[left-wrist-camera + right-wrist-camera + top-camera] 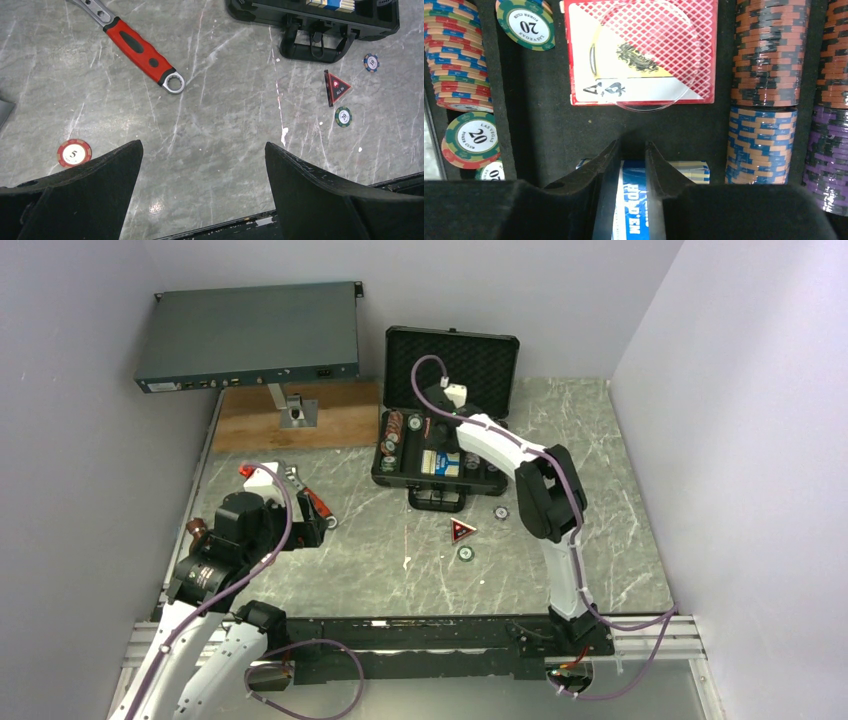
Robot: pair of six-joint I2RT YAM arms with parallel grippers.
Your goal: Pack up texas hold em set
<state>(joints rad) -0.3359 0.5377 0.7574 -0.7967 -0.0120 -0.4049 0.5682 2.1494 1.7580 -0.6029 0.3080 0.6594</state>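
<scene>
Right gripper (632,146) first: you had it down inside the black hard case (470,365), jaws drawn almost together, with only a slit between them and nothing visibly pinched. Through that slit showed the blue-yellow card box (630,205), lying in its foam slot just on the near side of the red-backed card deck (644,50), with chip stacks (769,55) racked on either side. By my reading, you were opening it above the box for a later grasp, not to press the box flat.

Your left gripper (202,167) hung spread wide and empty above the desk (225,115), with the red 5 chip (73,153) close beside one finger. It was probably parked there ready for that chip.

Loose pieces lay on the desk nearer than the case handle (315,47). They were the red ALL IN token (337,87), a green chip (343,116) just nearer than it, and a blue chip (371,62) to its right. The red-handled wrench (142,52) lay well apart to the left and was no part of the set.
</scene>
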